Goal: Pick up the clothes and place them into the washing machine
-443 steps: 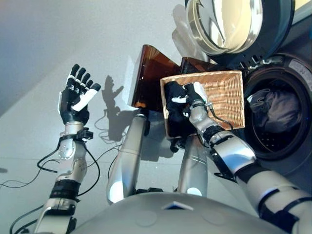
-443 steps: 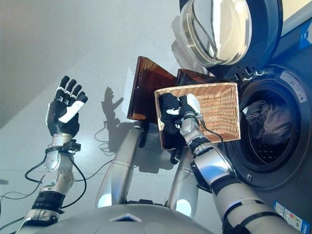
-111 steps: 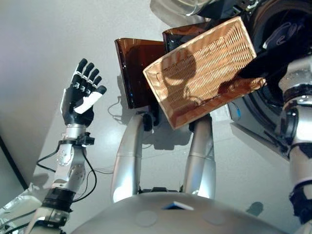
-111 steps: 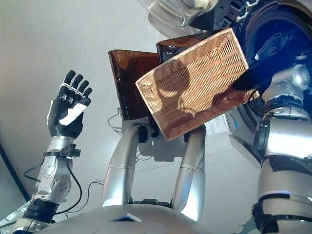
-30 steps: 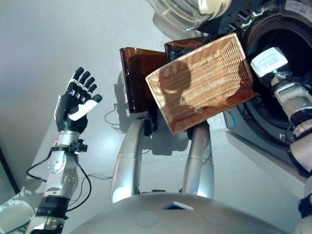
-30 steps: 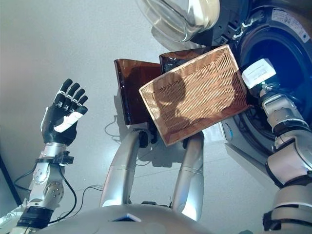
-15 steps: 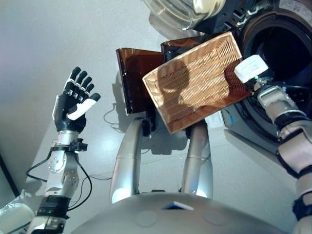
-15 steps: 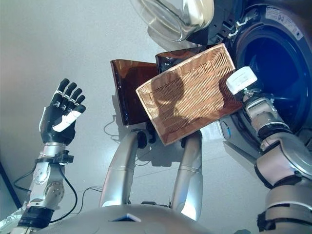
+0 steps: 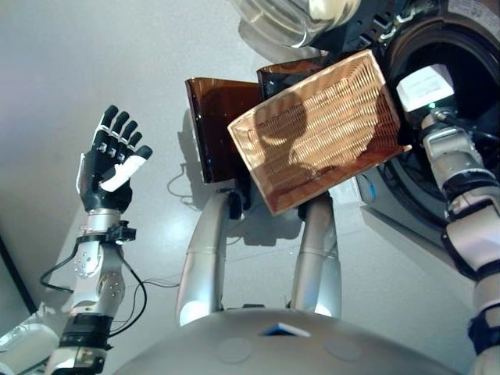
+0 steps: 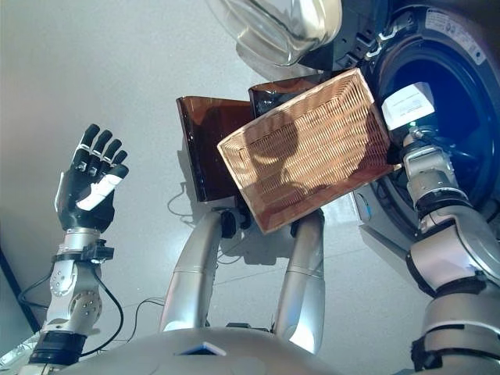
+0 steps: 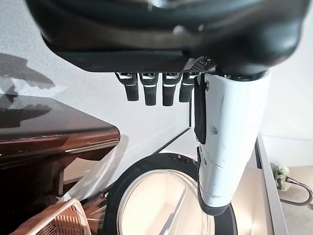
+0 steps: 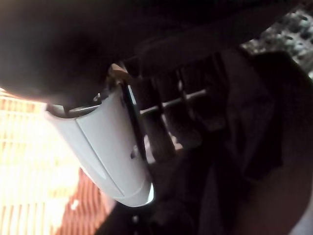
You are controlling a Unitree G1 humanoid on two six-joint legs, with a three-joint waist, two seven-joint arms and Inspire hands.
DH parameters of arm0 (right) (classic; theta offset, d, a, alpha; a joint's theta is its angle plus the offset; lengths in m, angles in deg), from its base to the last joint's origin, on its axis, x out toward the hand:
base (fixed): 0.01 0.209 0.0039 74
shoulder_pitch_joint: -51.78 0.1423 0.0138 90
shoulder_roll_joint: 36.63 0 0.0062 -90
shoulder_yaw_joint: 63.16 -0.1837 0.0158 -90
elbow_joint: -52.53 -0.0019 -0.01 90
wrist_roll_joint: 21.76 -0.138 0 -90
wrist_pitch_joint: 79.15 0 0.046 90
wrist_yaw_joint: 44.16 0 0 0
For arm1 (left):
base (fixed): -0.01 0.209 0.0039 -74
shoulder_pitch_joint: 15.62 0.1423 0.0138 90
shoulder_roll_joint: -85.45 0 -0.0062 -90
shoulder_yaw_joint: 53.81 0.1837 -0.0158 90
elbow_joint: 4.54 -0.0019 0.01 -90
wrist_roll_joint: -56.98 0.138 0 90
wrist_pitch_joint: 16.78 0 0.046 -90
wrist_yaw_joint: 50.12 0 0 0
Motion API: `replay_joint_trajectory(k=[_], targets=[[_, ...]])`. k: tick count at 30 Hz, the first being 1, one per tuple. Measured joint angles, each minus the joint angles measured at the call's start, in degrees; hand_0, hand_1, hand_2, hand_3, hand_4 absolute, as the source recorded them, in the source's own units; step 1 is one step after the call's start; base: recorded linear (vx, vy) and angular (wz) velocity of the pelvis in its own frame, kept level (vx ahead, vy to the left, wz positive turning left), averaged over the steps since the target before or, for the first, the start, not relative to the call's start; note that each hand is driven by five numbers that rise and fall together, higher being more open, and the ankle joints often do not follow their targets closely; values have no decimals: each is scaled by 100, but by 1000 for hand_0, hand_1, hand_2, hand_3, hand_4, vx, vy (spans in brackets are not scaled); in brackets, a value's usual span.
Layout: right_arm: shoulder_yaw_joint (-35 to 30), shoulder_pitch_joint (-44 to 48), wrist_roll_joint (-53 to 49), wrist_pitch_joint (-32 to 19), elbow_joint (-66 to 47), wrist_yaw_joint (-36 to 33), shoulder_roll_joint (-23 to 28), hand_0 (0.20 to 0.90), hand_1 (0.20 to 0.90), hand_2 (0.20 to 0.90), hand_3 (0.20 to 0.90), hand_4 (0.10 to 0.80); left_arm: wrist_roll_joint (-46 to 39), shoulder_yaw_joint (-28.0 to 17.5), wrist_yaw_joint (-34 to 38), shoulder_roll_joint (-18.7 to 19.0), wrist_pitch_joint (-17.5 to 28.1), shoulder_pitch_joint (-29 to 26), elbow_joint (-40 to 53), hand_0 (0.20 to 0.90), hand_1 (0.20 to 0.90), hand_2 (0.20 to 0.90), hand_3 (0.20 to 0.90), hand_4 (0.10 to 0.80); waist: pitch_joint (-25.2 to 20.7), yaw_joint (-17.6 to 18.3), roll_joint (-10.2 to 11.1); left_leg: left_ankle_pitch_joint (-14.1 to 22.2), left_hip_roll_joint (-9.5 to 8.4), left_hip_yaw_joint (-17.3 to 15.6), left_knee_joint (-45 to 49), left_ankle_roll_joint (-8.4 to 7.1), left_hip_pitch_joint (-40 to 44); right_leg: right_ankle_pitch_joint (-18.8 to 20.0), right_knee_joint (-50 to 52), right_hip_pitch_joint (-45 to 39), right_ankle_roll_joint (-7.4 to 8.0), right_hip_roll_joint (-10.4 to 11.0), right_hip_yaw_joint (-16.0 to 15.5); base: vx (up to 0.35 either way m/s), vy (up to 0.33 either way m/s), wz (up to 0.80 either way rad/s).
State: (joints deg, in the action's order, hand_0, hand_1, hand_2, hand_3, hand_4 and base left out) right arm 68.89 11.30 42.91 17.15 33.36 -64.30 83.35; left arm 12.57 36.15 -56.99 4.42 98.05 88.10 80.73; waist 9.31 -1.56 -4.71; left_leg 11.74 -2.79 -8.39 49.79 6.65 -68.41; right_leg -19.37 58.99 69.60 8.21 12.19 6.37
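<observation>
The wicker basket (image 9: 320, 141) stands tilted before me with nothing in it. My right hand (image 9: 426, 87) is at the mouth of the washing machine drum (image 10: 461, 86), just past the basket's right edge. In the right wrist view its fingers (image 12: 164, 115) are closed on dark clothes beside the white-covered thumb (image 12: 112, 152). Dark clothes (image 12: 254, 147) lie in the drum beyond them. My left hand (image 9: 108, 164) is raised at the far left, open and holding nothing.
The round glass door (image 9: 301, 16) of the washing machine hangs open above the basket. Two brown see-through panels (image 9: 215, 125) stand behind the basket's left side. Grey floor lies to the left.
My right hand, drawn back to the basket's edge half a second ago, has moved toward the drum's mouth again. My left hand has drifted a little to the left. The basket has stayed put.
</observation>
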Motion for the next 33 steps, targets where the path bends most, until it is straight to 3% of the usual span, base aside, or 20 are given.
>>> replay_joint_trajectory(k=[11, 12, 21, 33], targets=[[100, 114, 45, 134, 1191, 27, -25, 200, 200, 200, 200, 300, 0, 8, -79, -5, -2, -17, 19, 900, 900, 900, 900, 800, 41, -167, -6, 8, -34, 12, -45, 2, -12, -1, 7, 17, 6, 40, -17, 3, -4, 3], [35, 119, 27, 135, 1296, 9, -35, 900, 900, 900, 900, 800, 0, 9, -75, -5, -2, -23, 22, 900, 900, 900, 900, 800, 41, -184, -6, 10, -38, 12, -49, -1, -10, -1, 7, 17, 5, 46, -20, 0, 0, 0], [-443, 192, -683, 249, 1500, -376, -107, 900, 900, 900, 900, 800, 6, 39, -78, 0, -1, -175, 30, 900, 900, 900, 900, 800, 171, -220, -35, 11, -101, 8, -17, 2, -16, -2, 83, 45, 3, 103, 1, 4, 5, 2], [-454, 291, -1120, 239, 1515, -518, -106, 900, 900, 900, 900, 800, 99, 130, -189, 78, -1, -259, 28, 900, 900, 900, 900, 800, 180, -204, -34, 25, -108, -4, 24, 28, -16, -2, 79, 10, 4, 114, 6, 1, 3, 0]])
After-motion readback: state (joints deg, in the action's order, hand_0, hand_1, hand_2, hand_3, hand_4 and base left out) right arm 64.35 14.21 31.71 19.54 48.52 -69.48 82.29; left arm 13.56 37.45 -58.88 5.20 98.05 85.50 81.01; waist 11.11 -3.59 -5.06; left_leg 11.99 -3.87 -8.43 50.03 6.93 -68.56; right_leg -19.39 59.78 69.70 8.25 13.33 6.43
